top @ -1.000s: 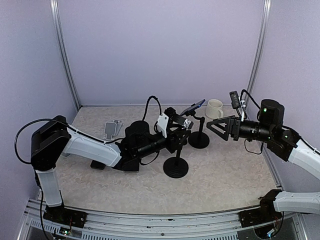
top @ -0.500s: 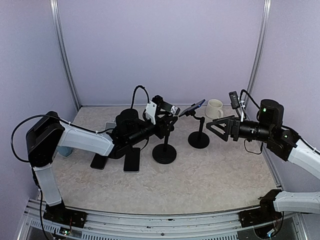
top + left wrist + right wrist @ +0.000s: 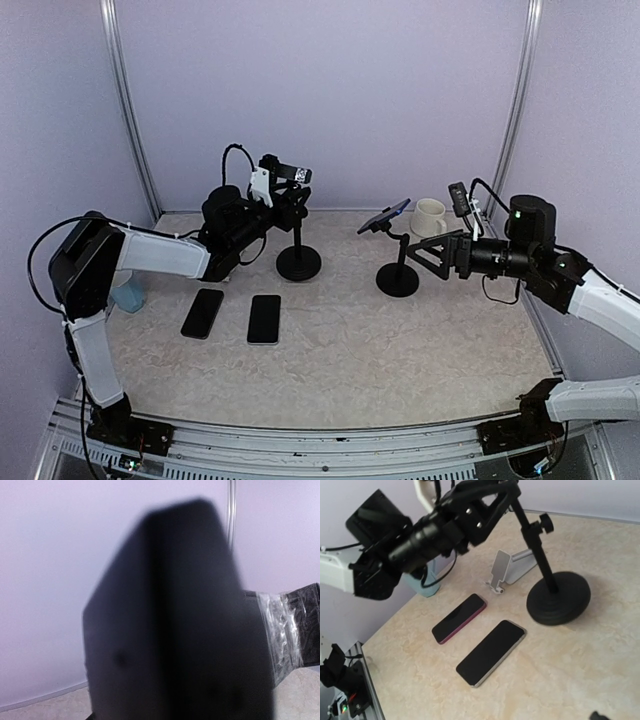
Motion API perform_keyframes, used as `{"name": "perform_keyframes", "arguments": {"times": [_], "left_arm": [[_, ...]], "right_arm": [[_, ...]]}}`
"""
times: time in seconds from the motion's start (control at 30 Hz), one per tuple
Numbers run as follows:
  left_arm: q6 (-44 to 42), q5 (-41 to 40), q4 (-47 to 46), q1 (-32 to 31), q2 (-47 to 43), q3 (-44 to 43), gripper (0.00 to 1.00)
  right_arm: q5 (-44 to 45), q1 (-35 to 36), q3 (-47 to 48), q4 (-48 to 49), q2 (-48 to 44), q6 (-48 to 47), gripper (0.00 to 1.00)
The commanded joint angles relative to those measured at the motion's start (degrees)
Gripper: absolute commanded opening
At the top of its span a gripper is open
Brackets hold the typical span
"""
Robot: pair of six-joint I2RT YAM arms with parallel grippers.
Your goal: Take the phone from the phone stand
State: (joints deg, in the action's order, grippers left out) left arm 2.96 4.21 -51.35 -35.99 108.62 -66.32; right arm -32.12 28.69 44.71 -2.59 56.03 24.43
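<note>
Left gripper (image 3: 290,193): clamped on left stand (image 3: 298,263), just left of centre.
Right gripper (image 3: 425,256): spread wide, near right stand (image 3: 398,279).
Phone (image 3: 385,214): held atop right stand.

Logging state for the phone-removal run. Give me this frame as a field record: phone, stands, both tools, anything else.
phone: tilted on its cradle, not yet removed
phone stand: upright, right of centre
right tool: open, right of the stand's pole, not on the phone
left tool: shut on empty stand, back left
other: two loose phones lying flat side by side; mug at back
</note>
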Motion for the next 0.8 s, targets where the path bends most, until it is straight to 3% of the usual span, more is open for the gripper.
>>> {"name": "perform_keyframes", "arguments": {"times": [0.0,0.33,0.77], "left_arm": [[1.73,2.1,-8.27,3.06,1.88,-3.55,0.33],[2.53,2.48,-10.32,8.73,6.68,-6.39,0.32],[0.18,1.53,-10.26,9.91,7.66,-4.81,0.34]], "right_arm": [[-0.91,-0.82,2.36,-0.01,1.45,-1.48,0.94],[-2.26,-2.0,3.28,0.25,4.28,-2.14,0.94],[-4.03,-3.11,3.85,1.04,5.88,-2.34,0.94]]}}
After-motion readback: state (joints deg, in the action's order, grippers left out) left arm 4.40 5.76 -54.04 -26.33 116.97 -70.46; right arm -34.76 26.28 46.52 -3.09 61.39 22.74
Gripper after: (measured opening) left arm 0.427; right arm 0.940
